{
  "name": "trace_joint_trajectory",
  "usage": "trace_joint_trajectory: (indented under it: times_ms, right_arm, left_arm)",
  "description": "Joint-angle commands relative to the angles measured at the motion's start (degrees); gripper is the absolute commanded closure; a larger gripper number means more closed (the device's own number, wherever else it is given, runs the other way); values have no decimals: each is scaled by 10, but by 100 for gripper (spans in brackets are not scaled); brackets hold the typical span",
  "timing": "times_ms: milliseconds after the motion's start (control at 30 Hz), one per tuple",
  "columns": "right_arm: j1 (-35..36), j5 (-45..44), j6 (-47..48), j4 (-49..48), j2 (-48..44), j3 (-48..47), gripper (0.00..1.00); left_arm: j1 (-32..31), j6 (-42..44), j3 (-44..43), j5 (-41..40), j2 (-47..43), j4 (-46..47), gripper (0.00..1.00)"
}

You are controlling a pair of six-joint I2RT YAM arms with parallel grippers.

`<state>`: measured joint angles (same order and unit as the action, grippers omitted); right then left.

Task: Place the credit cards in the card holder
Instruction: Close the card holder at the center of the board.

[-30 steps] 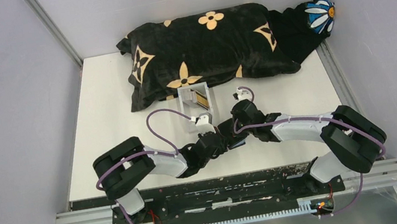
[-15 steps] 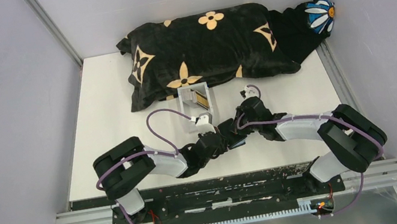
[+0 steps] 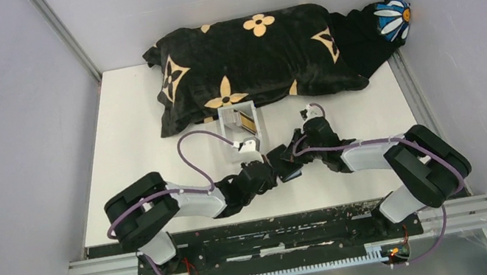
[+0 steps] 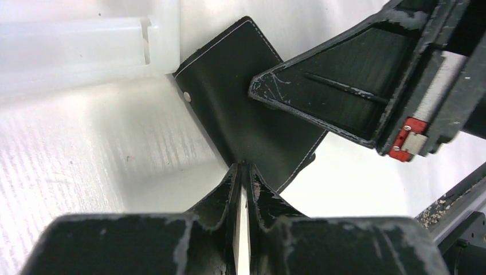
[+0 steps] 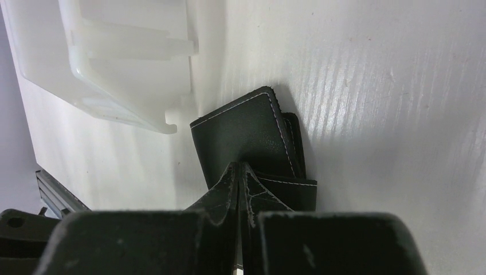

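Note:
The card holder (image 4: 240,109) is a black stitched wallet lying on the white table beside the clear acrylic tray (image 4: 86,51). My left gripper (image 4: 243,167) is shut on one edge of it. My right gripper (image 5: 239,167) is shut on another flap of the card holder (image 5: 238,134), and one of its fingers (image 4: 344,97) shows in the left wrist view. In the top view both grippers meet over the holder (image 3: 282,164), which is mostly hidden by them. One gold-tan credit card (image 3: 247,120) stands in the tray (image 3: 240,132). Pale grey-white cards also show there.
A black pillow with tan flowers (image 3: 250,61) lies across the back of the table, just behind the tray. A blue and white flower object (image 3: 394,16) sits at the back right corner. Grey walls close in both sides.
My right wrist has turned while still gripping the holder. My left arm has shifted slightly left. The tray has not moved.

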<state>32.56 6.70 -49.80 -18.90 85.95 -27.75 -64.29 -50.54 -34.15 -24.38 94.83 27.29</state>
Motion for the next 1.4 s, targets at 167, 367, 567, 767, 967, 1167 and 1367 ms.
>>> trace_joint_trajectory:
  times_ms: [167,367,567,767,967,1167,1367]
  right_arm:
    - [-21,-61,24,68,39,32,99]
    - [-25,-58,25,67,39,33,99]
    - [-29,-53,25,59,46,34,99]
    - [-33,-49,23,43,67,36,99]
    - [-45,-37,12,10,98,43,99]
    - [-50,-25,8,-9,121,42,99]
    - [-50,-29,17,17,97,34,99]
  left_arm:
    - [6,78,-49,-18,-61,-19,80]
    - [33,112,-88,2,-58,-14,80]
    - [62,100,-84,28,-38,8,81]
    - [67,93,-78,78,-9,46,83]
    - [58,71,-71,200,80,123,86]
    - [45,71,-96,181,177,103,90]
    - [47,106,-62,83,57,94,88]
